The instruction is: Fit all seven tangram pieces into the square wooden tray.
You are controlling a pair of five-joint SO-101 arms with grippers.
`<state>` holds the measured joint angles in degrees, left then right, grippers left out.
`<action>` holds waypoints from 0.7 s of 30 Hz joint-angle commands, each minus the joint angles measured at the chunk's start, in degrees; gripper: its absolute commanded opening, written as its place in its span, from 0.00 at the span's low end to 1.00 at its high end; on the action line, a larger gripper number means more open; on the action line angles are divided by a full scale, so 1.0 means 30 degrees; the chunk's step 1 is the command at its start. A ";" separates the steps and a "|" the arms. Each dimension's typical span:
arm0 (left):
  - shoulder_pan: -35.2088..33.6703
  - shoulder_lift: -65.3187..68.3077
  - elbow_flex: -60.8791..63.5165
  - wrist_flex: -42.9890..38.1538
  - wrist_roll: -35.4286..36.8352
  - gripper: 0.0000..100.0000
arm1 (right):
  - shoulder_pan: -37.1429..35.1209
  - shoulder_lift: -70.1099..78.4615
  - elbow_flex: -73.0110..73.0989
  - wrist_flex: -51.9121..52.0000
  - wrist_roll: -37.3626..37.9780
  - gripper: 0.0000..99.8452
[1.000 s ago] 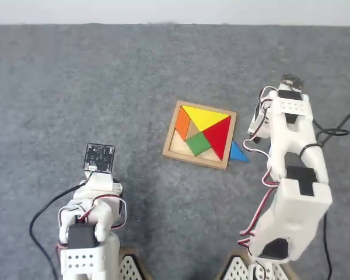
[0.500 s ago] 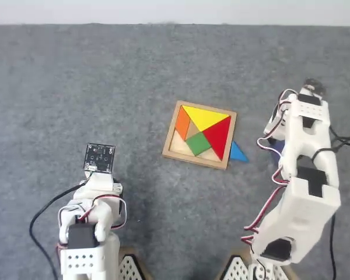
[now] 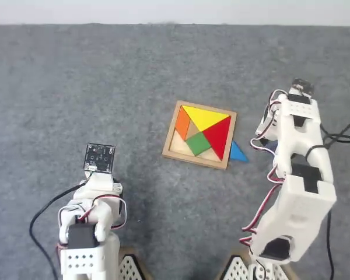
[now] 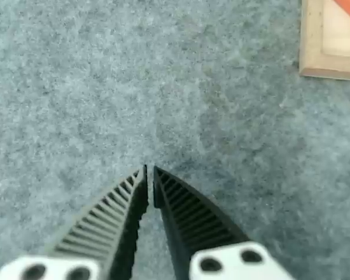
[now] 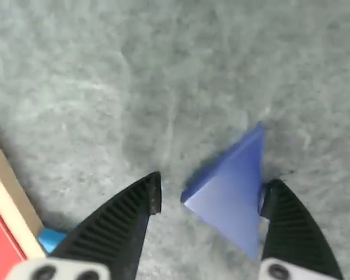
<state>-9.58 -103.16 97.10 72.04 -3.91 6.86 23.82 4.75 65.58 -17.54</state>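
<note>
Square wooden tray (image 3: 193, 160) on the grey felt-covered bench (image 3: 105, 87), lying between the two arms and nearer the right one. It holds a yellow triangle (image 3: 205, 116) along its far edge, a red triangle (image 3: 219, 139) at the side towards the right arm, an orange parallelogram (image 3: 182, 122) at the opposite side and a green square (image 3: 198, 143) near the middle; bare wood shows along the near edge.

A light-blue triangle (image 3: 238, 153) lies on the felt just beside the tray's outer rim, on the right arm's side. A dark-blue triangle (image 5: 230, 192) lies flat on the felt farther out, between the fingers of the right claw (image 5: 214, 185). That claw is spread wide and straddles the piece (one finger at its edge, the other apart from it).

The left claw (image 4: 150, 170) is pressed almost together, with only a thin slit between the tips. It holds nothing and hangs over bare felt, well apart from the tray's corner.
</note>
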 commanded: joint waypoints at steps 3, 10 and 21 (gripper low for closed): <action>0.0088 -0.0322 -0.0190 0.0059 -0.0029 0.02 | -0.0103 -0.0161 0.0381 -0.0308 -0.0117 0.19; 0.0088 -0.0322 -0.0190 0.0059 -0.0029 0.02 | -0.0103 -0.0161 0.0381 -0.0542 -0.0059 0.13; 0.0088 -0.0322 -0.0190 0.0059 -0.0029 0.02 | -0.1744 -0.3648 0.0088 0.1333 0.4161 0.13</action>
<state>-9.58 -103.16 97.10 72.04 -3.91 4.84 20.04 6.07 67.16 -8.84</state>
